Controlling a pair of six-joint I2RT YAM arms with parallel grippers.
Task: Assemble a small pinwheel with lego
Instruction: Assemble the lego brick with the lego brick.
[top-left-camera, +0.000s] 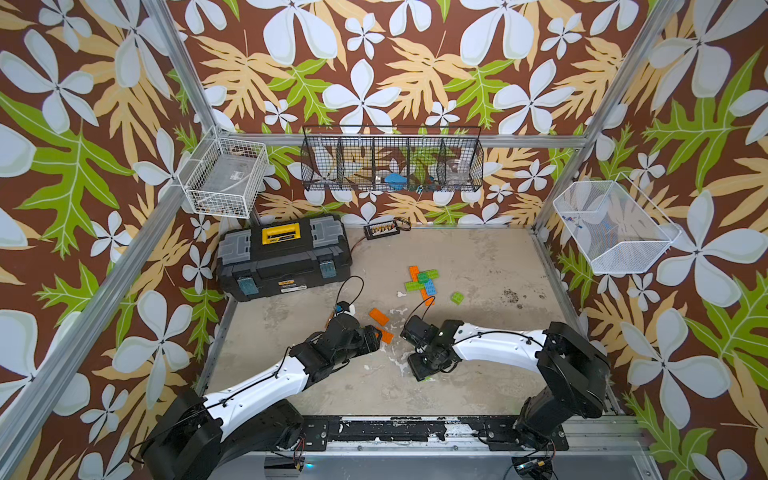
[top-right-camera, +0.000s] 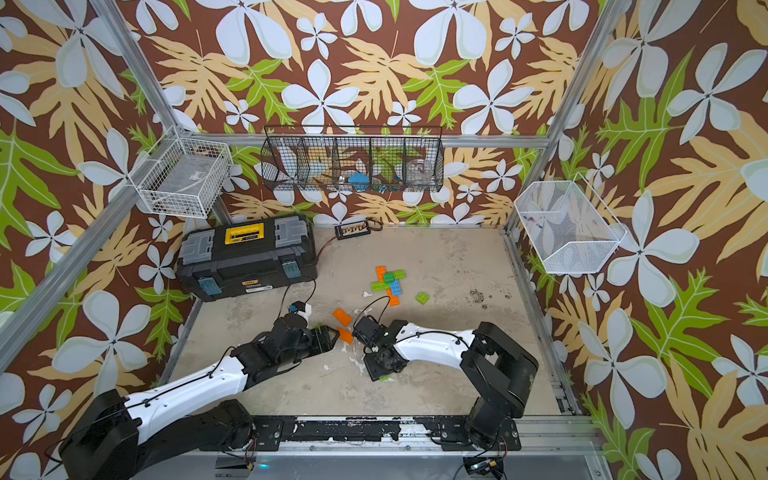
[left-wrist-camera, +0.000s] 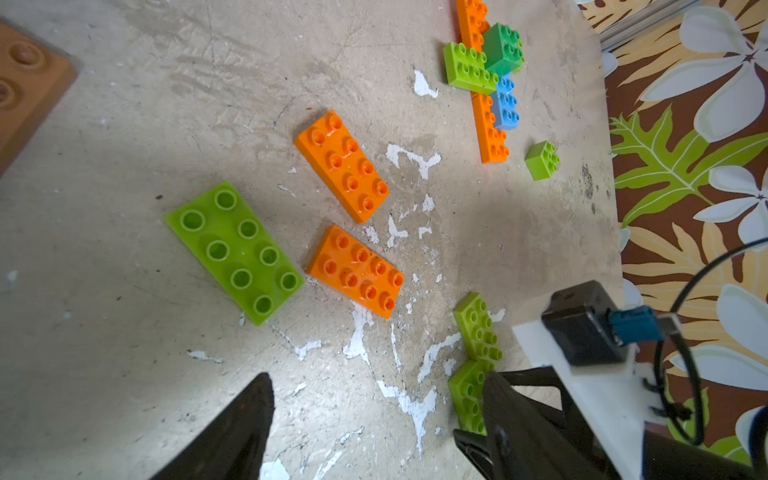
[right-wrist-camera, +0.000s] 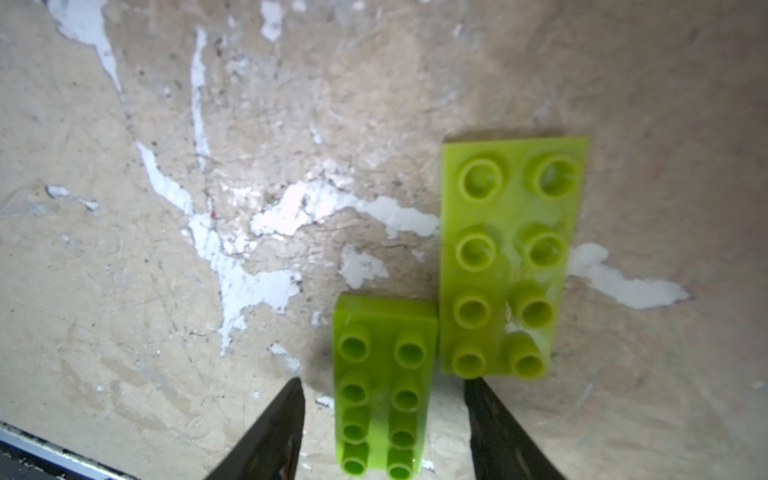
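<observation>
Now the right jaws stand apart astride a lime brick (right-wrist-camera: 384, 386), not yet clamping; the left jaws gape over bare desk (left-wrist-camera: 104, 395). Loose orange bricks (left-wrist-camera: 343, 166) lie beside; at mid-desk the pinwheel (top-left-camera: 423, 277) looks half-built.

Slim pickings for reading here. The black toolbox (top-left-camera: 286, 257) at the back of the worktop (top-left-camera: 478, 257) carried the only lettering. A dark strip on its yellow handle (top-left-camera: 280, 234) held small print that looked like "deli". A yellow-and-black sticker (top-left-camera: 293, 285) low on the front wall showed what seemed the same short word, beside finer lines too small to make out. In both top views, the clear box (top-left-camera: 232, 174) inside the white wire basket (top-left-camera: 199, 195) bore a pale label, its print unreadable.
</observation>
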